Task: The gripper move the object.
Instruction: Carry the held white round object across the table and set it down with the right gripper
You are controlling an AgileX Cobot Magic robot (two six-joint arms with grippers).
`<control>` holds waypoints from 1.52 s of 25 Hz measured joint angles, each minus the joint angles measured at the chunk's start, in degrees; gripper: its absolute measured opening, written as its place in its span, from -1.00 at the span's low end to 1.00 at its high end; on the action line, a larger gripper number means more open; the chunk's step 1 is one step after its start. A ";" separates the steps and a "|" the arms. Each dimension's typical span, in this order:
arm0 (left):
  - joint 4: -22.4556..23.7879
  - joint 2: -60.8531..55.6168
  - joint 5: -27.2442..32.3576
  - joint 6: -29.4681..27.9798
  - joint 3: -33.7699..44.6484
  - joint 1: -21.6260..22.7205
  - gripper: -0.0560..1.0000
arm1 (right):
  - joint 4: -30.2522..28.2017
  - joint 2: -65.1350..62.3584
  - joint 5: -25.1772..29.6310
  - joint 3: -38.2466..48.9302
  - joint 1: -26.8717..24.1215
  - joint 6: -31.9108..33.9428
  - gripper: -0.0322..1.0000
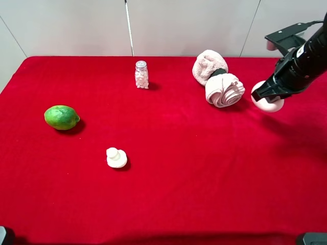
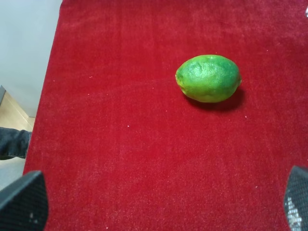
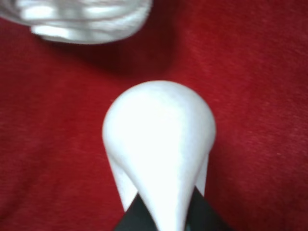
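Note:
The pale pink rounded object is at the right of the red table, just right of the rolled towels. My right gripper, black and bulky, is shut on it from above. In the right wrist view the object fills the middle, with the gripper pinching its near end between dark fingers. I cannot tell whether the object touches the cloth. My left gripper is open and empty over bare cloth near the lime; it does not show in the exterior high view.
Two rolled pink towels lie just left of the object and part of one also shows in the right wrist view. A glass shaker stands at the back. A lime lies at the left. A white mushroom-shaped piece lies near the middle front.

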 joint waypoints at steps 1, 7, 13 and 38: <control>0.00 0.00 0.00 0.00 0.00 0.00 0.95 | 0.20 -0.20 0.22 0.00 0.82 0.35 -0.99; 0.00 0.00 0.00 0.00 0.00 0.00 0.95 | 1.27 -2.01 2.50 0.00 6.15 1.57 -0.99; 0.00 0.00 0.00 0.00 0.00 0.00 0.95 | 3.06 -2.76 2.91 0.00 12.81 3.87 -0.99; 0.00 0.00 0.00 0.00 0.00 0.00 0.95 | 6.01 -2.76 -1.85 -0.13 30.69 7.00 -0.99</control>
